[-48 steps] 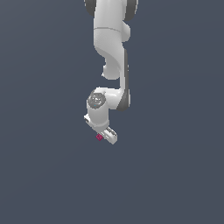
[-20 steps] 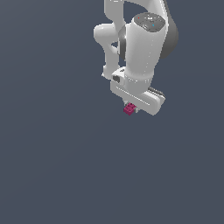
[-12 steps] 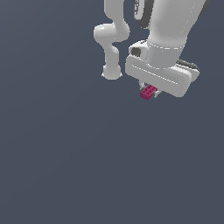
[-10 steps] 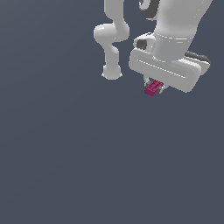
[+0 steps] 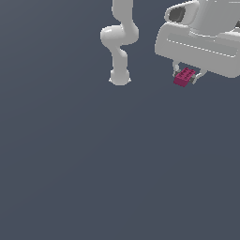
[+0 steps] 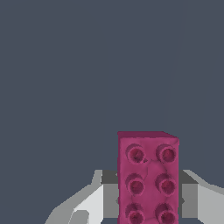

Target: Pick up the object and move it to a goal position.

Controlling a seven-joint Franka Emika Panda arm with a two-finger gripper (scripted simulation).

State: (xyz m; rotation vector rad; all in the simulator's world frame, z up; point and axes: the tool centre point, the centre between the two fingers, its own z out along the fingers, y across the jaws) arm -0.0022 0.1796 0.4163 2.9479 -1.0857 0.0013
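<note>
Exterior view: distant, facing the white arm. Wrist view: close, past the white gripper [image 6: 148,199]. Shared: studded magenta-pink brick [image 5: 184,77] [image 6: 148,177].

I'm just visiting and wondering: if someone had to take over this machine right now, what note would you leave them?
Tool: shut on the pink brick, one finger on each side of it; the wrist view shows the brick studs-up between the fingers.
Where: the brick is off the floor, high at the exterior view's right, under the white arm.
Done: the pick-up.
Left: carry the brick to the goal position. No goal marker shows in either view, so I cannot tell how far off it is.
</note>
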